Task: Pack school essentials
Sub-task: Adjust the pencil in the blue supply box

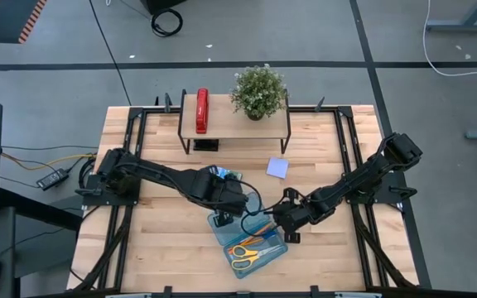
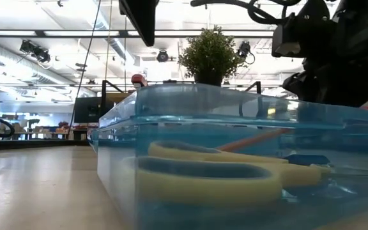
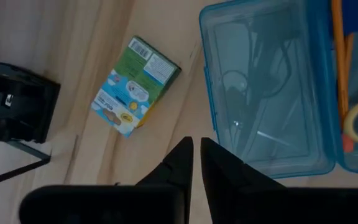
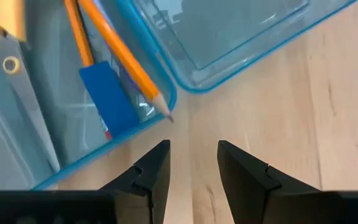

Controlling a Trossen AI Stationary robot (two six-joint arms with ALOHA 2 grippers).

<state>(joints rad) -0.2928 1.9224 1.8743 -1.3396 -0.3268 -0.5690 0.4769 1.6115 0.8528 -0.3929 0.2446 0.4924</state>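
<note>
Case: the open blue case (image 1: 247, 240) is lying on the table (image 1: 164, 248) between the two grippers, lid side toward the left arm, tray side holding the goods.
Packed so far: the scissors (image 1: 247, 252) are sitting in the tray; two orange pencils (image 4: 114, 53) and a small blue eraser (image 4: 107, 99) are lying in it too, one pencil tip poking over the rim.
Left to pack: the green-blue packet (image 3: 135, 84) is lying on the bare wood just beside the lid; the sticky-note pad (image 1: 277, 168) is lying well apart from the case, toward the shelf.
Pen: I cannot tell whether it is in the tray.
Left gripper: the left gripper (image 3: 196, 165) is hovering over the edge of the lid with its fingers nearly pressed together, pinching nothing.
Right gripper: the right gripper (image 4: 191, 165) is hovering just beside the corner of the tray, fingers spread part way and empty.
Not for packing: the red stapler (image 1: 202, 110) is resting on the shelf beside the plant (image 1: 259, 91).
Progress: roughly half appears done; the packet and the pad are waiting, then the lid needs closing.
</note>
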